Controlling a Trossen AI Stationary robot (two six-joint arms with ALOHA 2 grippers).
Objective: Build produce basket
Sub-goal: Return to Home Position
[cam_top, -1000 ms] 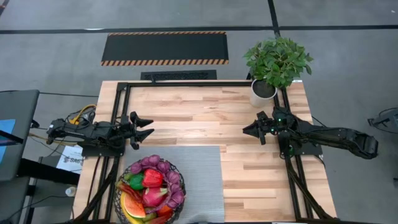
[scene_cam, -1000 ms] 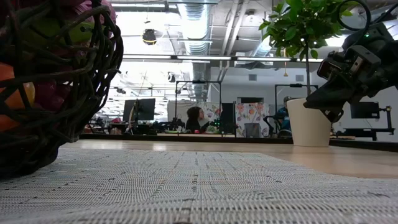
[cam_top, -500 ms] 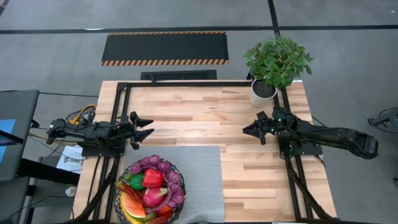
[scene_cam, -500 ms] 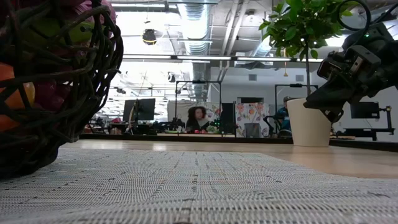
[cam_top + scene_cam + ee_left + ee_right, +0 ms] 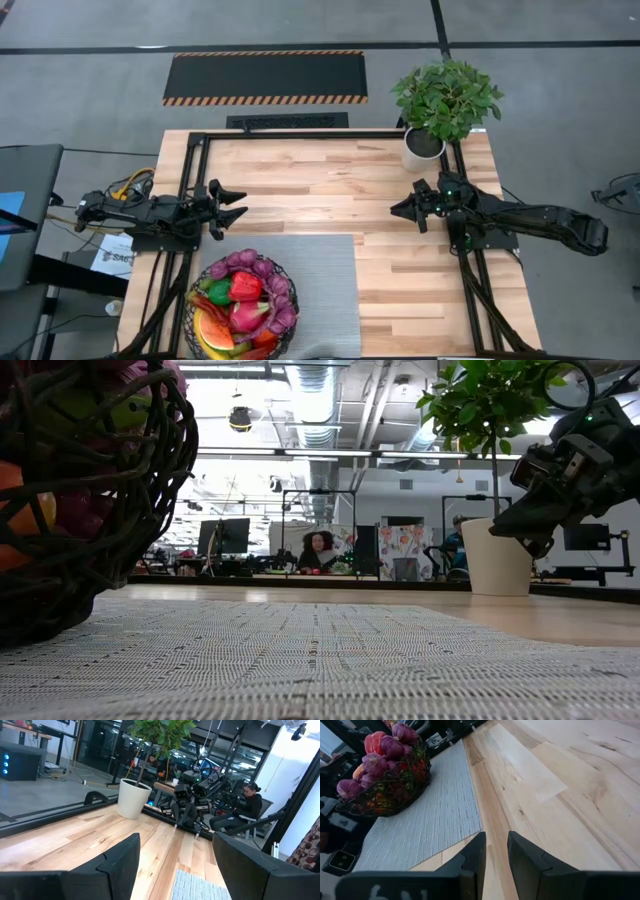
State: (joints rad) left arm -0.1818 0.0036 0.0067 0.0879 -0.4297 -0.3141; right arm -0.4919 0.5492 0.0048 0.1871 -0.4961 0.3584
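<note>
The black wire basket (image 5: 240, 303) stands on the near left part of a grey mat (image 5: 310, 290), heaped with produce (image 5: 243, 290): purple onions, a red pepper, a green fruit, a watermelon slice. The right wrist view shows the basket (image 5: 382, 775) too. My left gripper (image 5: 240, 205) hovers open at the table's left edge, beyond the basket, holding nothing. My right gripper (image 5: 398, 210) hangs above the wood at the right, its fingers (image 5: 495, 855) a narrow gap apart with nothing between them.
A leafy plant in a white pot (image 5: 425, 145) stands at the far right corner, just behind my right arm. Bare wooden tabletop (image 5: 320, 190) lies between the two grippers. People sit at desks in the room beyond the table.
</note>
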